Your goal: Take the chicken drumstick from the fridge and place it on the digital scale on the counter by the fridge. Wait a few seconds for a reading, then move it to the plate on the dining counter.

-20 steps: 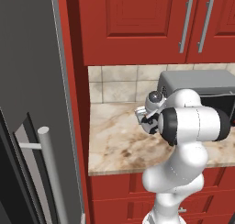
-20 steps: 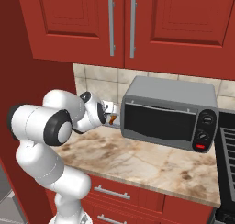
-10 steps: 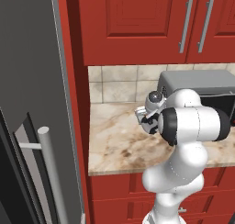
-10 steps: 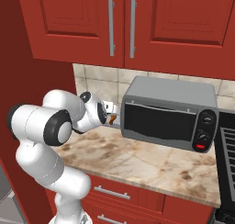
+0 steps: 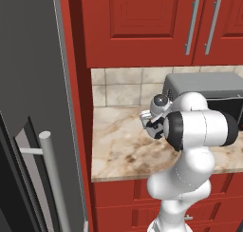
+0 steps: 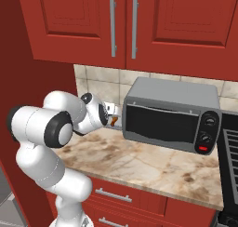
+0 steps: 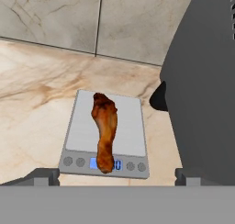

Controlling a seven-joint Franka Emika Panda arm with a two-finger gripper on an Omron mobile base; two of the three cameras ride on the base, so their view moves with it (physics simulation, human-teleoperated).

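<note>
The brown chicken drumstick (image 7: pixel 104 131) lies lengthwise on the flat grey digital scale (image 7: pixel 131 122), its thin end over the lit display. The scale rests on the marbled counter (image 7: pixel 36 103) close to the tiled wall. My gripper (image 7: pixel 114 177) hovers just above and in front of the scale, open, its fingertips (image 7: pixel 43 176) wide apart and touching nothing. From the base, the gripper (image 5: pixel 148 121) points toward the back wall, and a bit of the drumstick (image 6: pixel 114 121) peeks out past the gripper (image 6: pixel 109 111). The dark grey fridge (image 5: pixel 33 83) stands at the left. The plate and dining counter are out of view.
A boxy grey toaster oven (image 6: pixel 172 114) sits on the counter (image 5: pixel 123 150) right beside the scale, its side (image 7: pixel 206 81) close to my hand. Red wall cabinets (image 5: pixel 142 22) hang above. The fridge's silver bar handle (image 5: pixel 54 178) is near left. A stove edge (image 6: pixel 230 147) is far right.
</note>
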